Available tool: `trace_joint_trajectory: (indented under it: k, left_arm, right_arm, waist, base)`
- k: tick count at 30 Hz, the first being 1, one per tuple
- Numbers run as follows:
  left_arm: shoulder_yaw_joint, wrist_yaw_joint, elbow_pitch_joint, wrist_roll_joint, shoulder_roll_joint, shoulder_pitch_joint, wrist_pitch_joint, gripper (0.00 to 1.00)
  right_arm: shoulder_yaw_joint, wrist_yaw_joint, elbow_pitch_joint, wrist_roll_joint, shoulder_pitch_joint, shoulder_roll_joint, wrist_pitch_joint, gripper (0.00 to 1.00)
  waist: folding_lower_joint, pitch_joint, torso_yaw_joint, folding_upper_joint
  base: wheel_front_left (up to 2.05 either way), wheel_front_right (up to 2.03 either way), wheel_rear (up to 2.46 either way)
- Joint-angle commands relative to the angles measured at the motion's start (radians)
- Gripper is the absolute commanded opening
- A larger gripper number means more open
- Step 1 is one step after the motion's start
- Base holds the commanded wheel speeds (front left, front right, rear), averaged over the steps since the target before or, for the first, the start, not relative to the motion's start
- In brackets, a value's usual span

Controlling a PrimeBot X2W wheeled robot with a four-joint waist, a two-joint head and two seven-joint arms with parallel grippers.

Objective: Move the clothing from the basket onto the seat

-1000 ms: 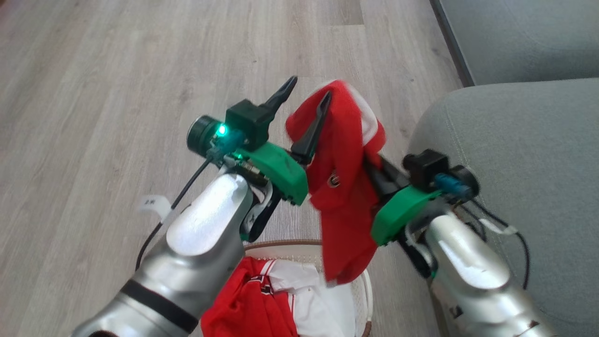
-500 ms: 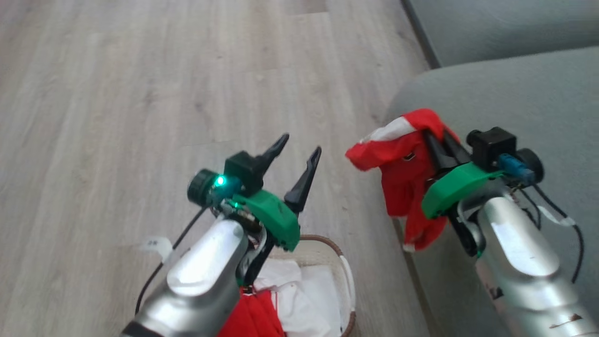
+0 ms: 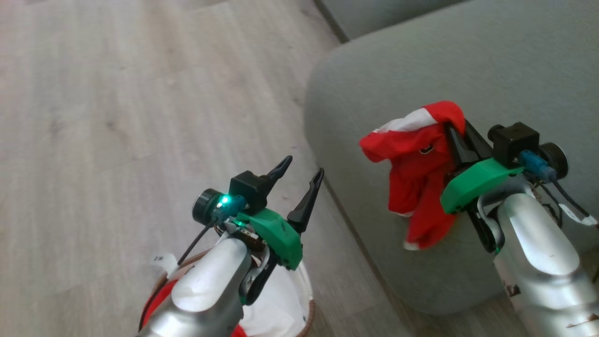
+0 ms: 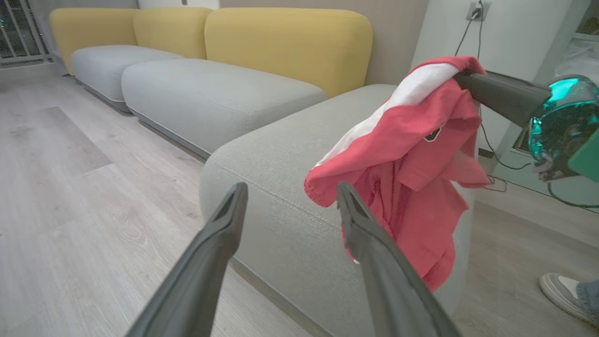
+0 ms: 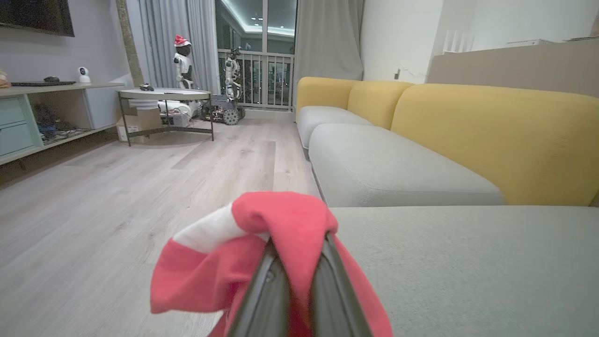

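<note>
I held the right jaws clamped on a red garment (image 3: 416,161) at the seat (image 3: 421,70) edge, evidently for release there, with the left jaws apart and empty over the basket (image 3: 310,312) of clothing (image 3: 276,311).

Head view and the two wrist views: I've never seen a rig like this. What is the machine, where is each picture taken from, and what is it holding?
It is a wheeled robot with two arms, each ending in a two-fingered tool. One picture looks down from its head; the other two look along each arm's own fingers. The right tool is shut on a red and white garment, held in the air at the edge of the grey-green sofa seat. The left tool is open and empty. Below it, on the wooden floor, stands a laundry basket with more clothes inside.
</note>
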State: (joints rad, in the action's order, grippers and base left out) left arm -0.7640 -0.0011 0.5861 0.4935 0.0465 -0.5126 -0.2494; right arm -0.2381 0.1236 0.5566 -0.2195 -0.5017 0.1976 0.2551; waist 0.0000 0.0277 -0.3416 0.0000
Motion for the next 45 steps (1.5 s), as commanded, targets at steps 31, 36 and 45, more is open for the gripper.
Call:
trace_joint_trajectory:
  k: [31, 36, 45]
  left_arm:
    - [0.059, 0.052, -0.136, -0.096, 0.132, -0.195, 0.038, 1.0]
    - [0.063, 0.075, -0.26, -0.122, 0.191, -0.221, 0.092, 1.0]
    - [0.06, 0.112, -0.407, -0.154, 0.235, -0.234, 0.148, 1.0]
  right_arm:
    - [-0.08, 0.007, 0.245, -0.076, -0.728, 0.198, -0.02, 0.0]
    - [-0.033, 0.007, 0.312, -0.045, -0.871, 0.265, -0.011, 0.0]
    - [0.148, 0.007, 0.436, 0.036, -0.978, 0.31, 0.005, 0.0]
  waist:
    - [0.0, -0.466, 0.094, 0.0]
    - [0.0, -0.583, 0.128, 0.0]
    - [0.0, -0.698, 0.159, 0.0]
  base:
    - [0.0, 0.0, 0.0]
    - [0.0, 0.0, 0.0]
    - [0.0, 0.0, 0.0]
